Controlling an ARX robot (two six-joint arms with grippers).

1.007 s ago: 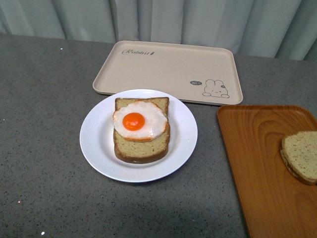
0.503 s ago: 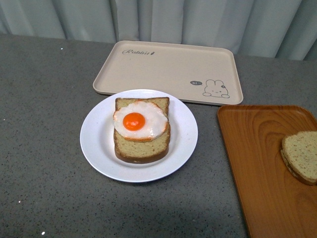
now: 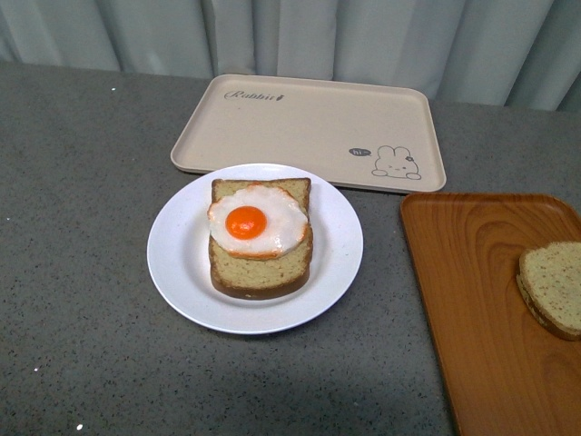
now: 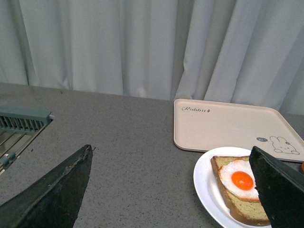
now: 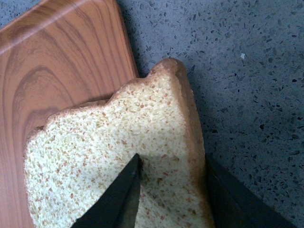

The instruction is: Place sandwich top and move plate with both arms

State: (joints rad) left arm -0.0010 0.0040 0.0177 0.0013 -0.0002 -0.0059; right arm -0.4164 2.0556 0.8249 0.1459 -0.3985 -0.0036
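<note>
The white plate (image 3: 182, 263) sits mid-table with a thick bread slice (image 3: 261, 271) topped by a fried egg (image 3: 256, 221); it also shows in the left wrist view (image 4: 204, 183). The sandwich top (image 3: 554, 286), speckled tan bread with a brown crust, is at the right edge over the wood-grain tray (image 3: 472, 300). In the right wrist view my right gripper (image 5: 173, 164) is closing on the sandwich top (image 5: 95, 152), one finger on its face, the other outside the crust. My left gripper (image 4: 171, 187) is open and empty, left of the plate. Neither arm shows in the front view.
A beige rabbit tray (image 3: 309, 127) lies behind the plate, also in the left wrist view (image 4: 228, 123). A metal grille (image 4: 21, 121) is at the counter's far left. Grey curtains hang behind the speckled grey counter (image 3: 82, 227).
The sandwich top has shifted slightly to the right over the wood-grain tray. The plate and its food have not moved.
</note>
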